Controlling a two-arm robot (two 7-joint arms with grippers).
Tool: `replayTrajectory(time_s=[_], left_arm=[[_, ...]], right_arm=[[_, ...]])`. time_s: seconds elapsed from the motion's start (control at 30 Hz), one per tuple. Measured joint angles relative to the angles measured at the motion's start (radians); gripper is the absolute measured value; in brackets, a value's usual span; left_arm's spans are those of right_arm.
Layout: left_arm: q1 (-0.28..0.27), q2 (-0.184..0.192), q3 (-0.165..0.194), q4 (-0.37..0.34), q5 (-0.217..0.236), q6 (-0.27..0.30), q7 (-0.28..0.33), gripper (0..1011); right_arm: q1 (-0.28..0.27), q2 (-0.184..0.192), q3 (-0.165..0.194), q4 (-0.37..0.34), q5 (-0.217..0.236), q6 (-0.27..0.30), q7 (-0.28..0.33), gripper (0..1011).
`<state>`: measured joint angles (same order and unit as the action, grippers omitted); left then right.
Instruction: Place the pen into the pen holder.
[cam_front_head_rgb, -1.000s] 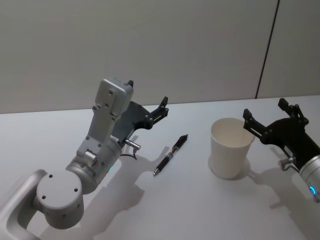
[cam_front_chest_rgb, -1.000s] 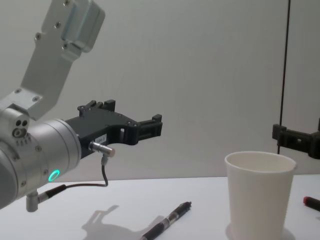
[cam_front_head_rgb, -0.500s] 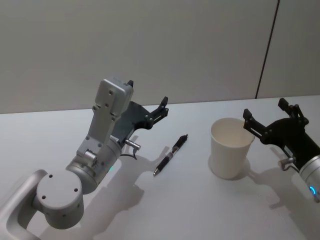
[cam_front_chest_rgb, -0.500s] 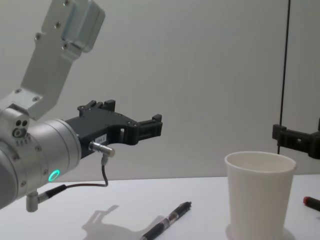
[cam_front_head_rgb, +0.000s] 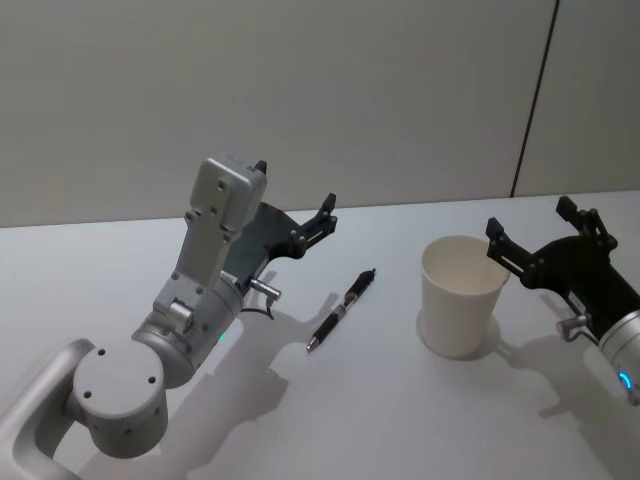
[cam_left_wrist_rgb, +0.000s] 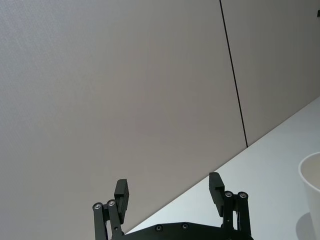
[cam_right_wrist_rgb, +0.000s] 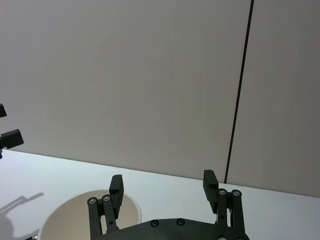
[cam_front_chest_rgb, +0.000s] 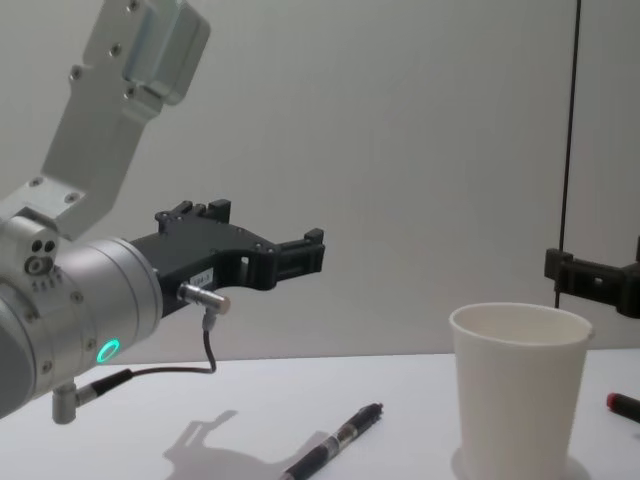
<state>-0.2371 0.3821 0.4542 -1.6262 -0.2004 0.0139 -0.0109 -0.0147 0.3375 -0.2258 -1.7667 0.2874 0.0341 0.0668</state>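
On table (cam_front_head_rgb: 400, 420), pen (cam_front_head_rgb: 341, 311) right of L pincer (cam_front_head_rgb: 295, 187) (jaws apart)

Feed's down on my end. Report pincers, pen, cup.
Left pincer open, raised left of pen. Right pincer open, right of paper cup, near its rim. Pen flat on table, ungripped. Bare table between pen and cup.

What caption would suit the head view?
Pen lies on the table between open left gripper and paper cup; open right gripper hovers alongside.
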Motion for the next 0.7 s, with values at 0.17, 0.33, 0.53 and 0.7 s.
replayTrajectory(time_s=[0.17, 0.33, 0.53, 0.7], left_arm=[[0.0, 0.0, 0.0, 0.0, 0.0, 0.0, 0.0, 1001], [0.0, 0.0, 0.0, 0.0, 0.0, 0.0, 0.0, 1001], [0.0, 0.0, 0.0, 0.0, 0.0, 0.0, 0.0, 1001], [0.0, 0.0, 0.0, 0.0, 0.0, 0.0, 0.0, 1001]], right_arm=[[0.0, 0.0, 0.0, 0.0, 0.0, 0.0, 0.0, 1001], [0.0, 0.0, 0.0, 0.0, 0.0, 0.0, 0.0, 1001], [0.0, 0.0, 0.0, 0.0, 0.0, 0.0, 0.0, 1001], [0.0, 0.0, 0.0, 0.0, 0.0, 0.0, 0.0, 1001]])
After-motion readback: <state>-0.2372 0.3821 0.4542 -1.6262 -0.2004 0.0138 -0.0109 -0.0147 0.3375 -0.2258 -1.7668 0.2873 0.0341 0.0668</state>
